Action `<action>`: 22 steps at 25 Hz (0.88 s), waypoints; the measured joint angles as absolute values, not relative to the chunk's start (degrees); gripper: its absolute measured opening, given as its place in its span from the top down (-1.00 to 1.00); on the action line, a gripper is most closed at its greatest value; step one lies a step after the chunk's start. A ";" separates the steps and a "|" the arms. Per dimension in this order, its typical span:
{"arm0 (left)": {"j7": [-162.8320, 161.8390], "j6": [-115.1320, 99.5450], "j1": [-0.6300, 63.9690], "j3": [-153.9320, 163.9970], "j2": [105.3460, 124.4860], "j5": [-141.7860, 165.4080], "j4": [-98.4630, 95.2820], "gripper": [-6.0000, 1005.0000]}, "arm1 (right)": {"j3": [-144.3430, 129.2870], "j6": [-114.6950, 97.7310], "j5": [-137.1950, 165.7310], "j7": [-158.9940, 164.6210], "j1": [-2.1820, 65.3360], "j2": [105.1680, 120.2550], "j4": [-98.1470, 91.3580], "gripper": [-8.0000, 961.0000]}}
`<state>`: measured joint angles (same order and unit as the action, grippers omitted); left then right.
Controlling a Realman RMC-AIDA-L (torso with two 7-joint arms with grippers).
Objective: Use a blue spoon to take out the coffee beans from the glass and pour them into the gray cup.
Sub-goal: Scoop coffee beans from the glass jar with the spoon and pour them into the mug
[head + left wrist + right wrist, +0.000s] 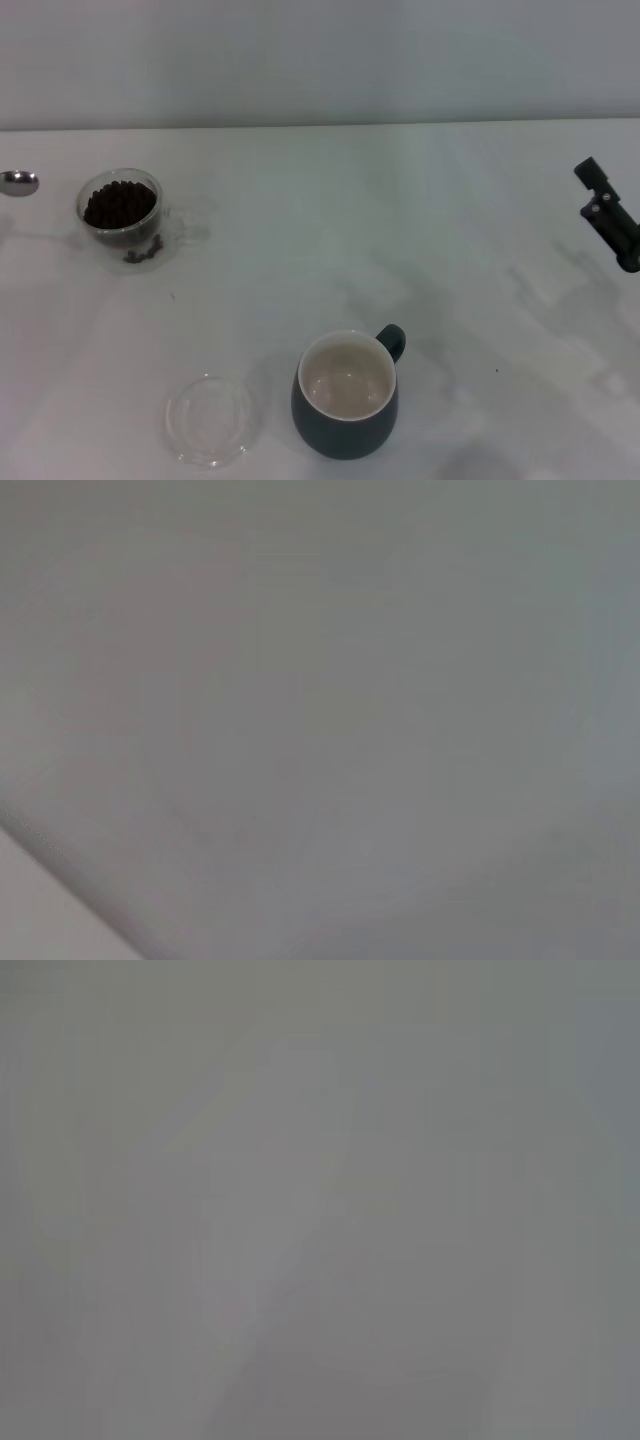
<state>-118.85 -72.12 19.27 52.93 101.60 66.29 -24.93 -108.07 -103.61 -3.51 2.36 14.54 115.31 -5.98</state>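
The glass (122, 215) stands at the far left of the white table, full of coffee beans (119, 204); a few beans show low in its wall. The blue spoon (18, 182) shows only as a shiny metal bowl at the left edge, beside the glass; its handle is cut off by the edge of the view. The gray cup (346, 396) stands near the front centre, upright, its cream inside bare and its handle toward the back right. My right gripper (603, 205) hangs at the far right edge, well away from everything. My left gripper is out of view.
A flat clear round dish (208, 419) lies to the left of the gray cup near the front edge. A grey wall runs along the back of the table (420, 230). Both wrist views show only a plain grey surface.
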 joint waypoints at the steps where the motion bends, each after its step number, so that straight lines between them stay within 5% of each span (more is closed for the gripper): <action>1: -120.32 -70.71 19.80 52.91 101.25 68.07 -26.03 0.73 | -108.64 -103.55 -3.51 2.38 14.52 115.31 -6.36 -0.53; 12: -131.87 -66.50 29.97 52.82 98.22 90.44 -32.72 0.73 | -112.35 -103.15 -3.52 2.46 14.59 115.31 -7.54 -0.53; 22: -135.86 -64.40 36.71 52.71 98.45 103.75 -34.99 0.73 | -114.41 -103.10 -3.51 4.60 14.34 115.40 -7.52 -0.53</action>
